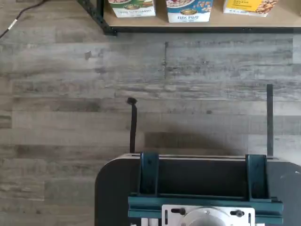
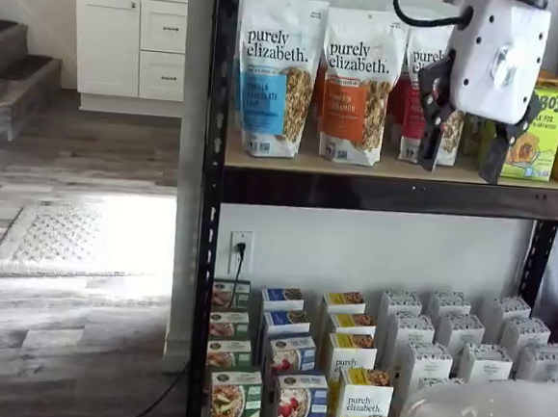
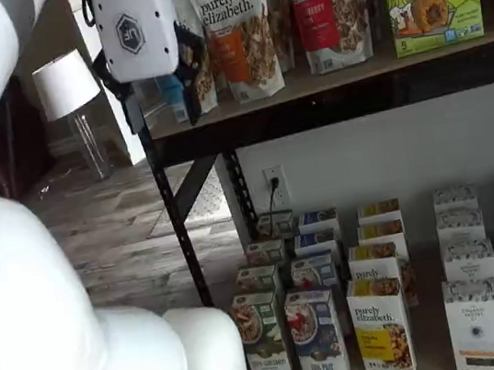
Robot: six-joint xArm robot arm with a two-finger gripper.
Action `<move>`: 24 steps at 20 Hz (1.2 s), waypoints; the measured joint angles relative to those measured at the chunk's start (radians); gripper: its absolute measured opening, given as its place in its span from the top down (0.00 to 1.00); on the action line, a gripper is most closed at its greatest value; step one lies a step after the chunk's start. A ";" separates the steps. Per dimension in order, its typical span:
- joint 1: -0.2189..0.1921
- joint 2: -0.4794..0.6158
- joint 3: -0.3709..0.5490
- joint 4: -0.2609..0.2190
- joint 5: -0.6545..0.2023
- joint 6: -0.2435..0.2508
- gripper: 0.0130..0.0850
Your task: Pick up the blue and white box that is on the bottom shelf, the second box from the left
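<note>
Grey plank flooring (image 1: 94,94) fronts a black metal rack where the end effector (image 2: 466,141) hangs with fingers plainly apart, empty, level with the granola pouches (image 2: 278,73). Far below, the blue and white box (image 2: 298,406) stands upright at the front of the bottom shelf (image 3: 432,364), between a green-and-white box (image 2: 234,403) and a yellow-and-white box (image 2: 364,406).

Blue-and-white box (image 3: 317,335), grey-streaked plank floor (image 1: 70,117)
</note>
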 joint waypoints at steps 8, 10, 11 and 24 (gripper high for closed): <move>0.039 -0.001 0.055 -0.043 -0.068 0.016 0.00; 0.035 -0.004 0.080 -0.035 -0.097 0.013 0.00; 0.036 -0.005 0.096 -0.035 -0.114 0.013 0.00; 0.080 0.022 0.353 -0.074 -0.438 0.027 0.00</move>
